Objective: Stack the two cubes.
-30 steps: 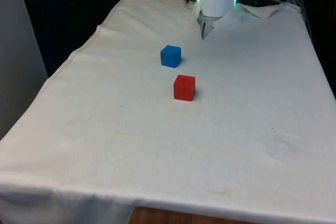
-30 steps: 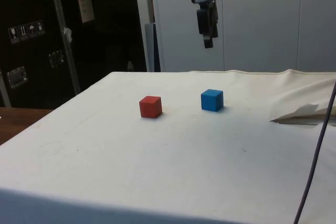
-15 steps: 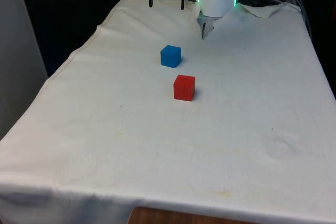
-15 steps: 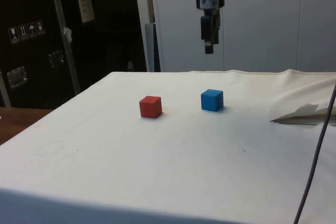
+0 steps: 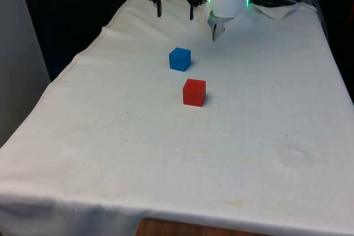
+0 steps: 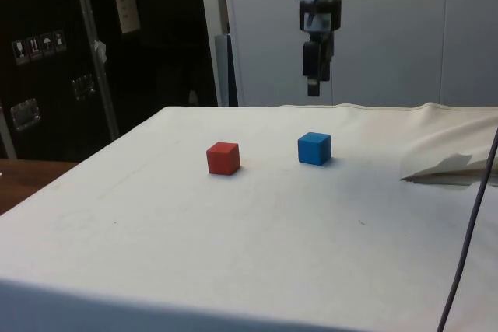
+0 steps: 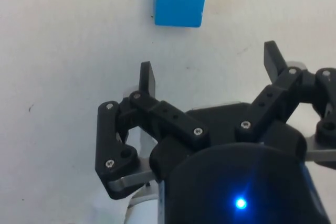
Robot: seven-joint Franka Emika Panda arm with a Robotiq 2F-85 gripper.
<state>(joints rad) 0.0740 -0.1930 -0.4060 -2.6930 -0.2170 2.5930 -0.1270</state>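
Fingers of my gripper are spread wide and empty, high above the blue cube, because I want to grasp it before the red cube.

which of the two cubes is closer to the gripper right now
The blue cube. The open gripper hangs above the cloth almost over it, while the red cube sits farther along the table, apart from both.
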